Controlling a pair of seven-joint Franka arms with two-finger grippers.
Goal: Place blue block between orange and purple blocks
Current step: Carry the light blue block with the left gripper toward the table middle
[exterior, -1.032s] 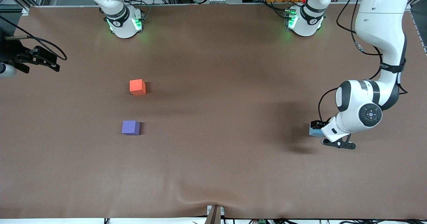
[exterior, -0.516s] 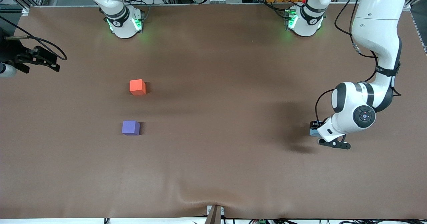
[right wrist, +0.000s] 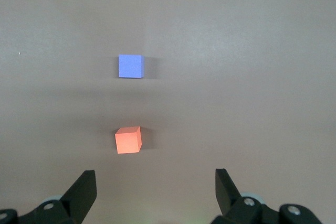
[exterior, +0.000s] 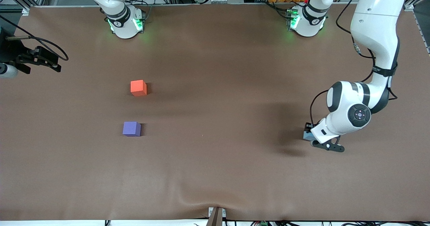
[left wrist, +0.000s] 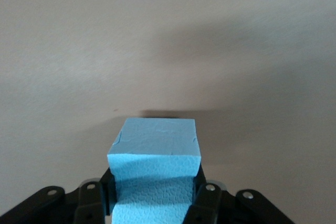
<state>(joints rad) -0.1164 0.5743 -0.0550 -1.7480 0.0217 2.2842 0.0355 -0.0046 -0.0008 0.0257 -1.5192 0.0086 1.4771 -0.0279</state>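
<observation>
The blue block (exterior: 306,136) is held in my left gripper (exterior: 309,137), which is shut on it a little above the table at the left arm's end. In the left wrist view the blue block (left wrist: 155,148) sits between the black fingers (left wrist: 203,199). The orange block (exterior: 138,87) and the purple block (exterior: 131,128) rest on the table toward the right arm's end, with the purple one nearer the front camera and a gap between them. My right gripper (right wrist: 156,182) is open and empty, high over the table, looking down on the orange block (right wrist: 128,140) and the purple block (right wrist: 130,66).
The brown table cover (exterior: 215,84) has a raised fold near its front edge (exterior: 201,199). The black device with cables (exterior: 37,59) high over the table's edge is my right gripper, at the right arm's end.
My left gripper has moved with the blue block toward the right arm's end of the table. The orange and purple blocks have not moved.
</observation>
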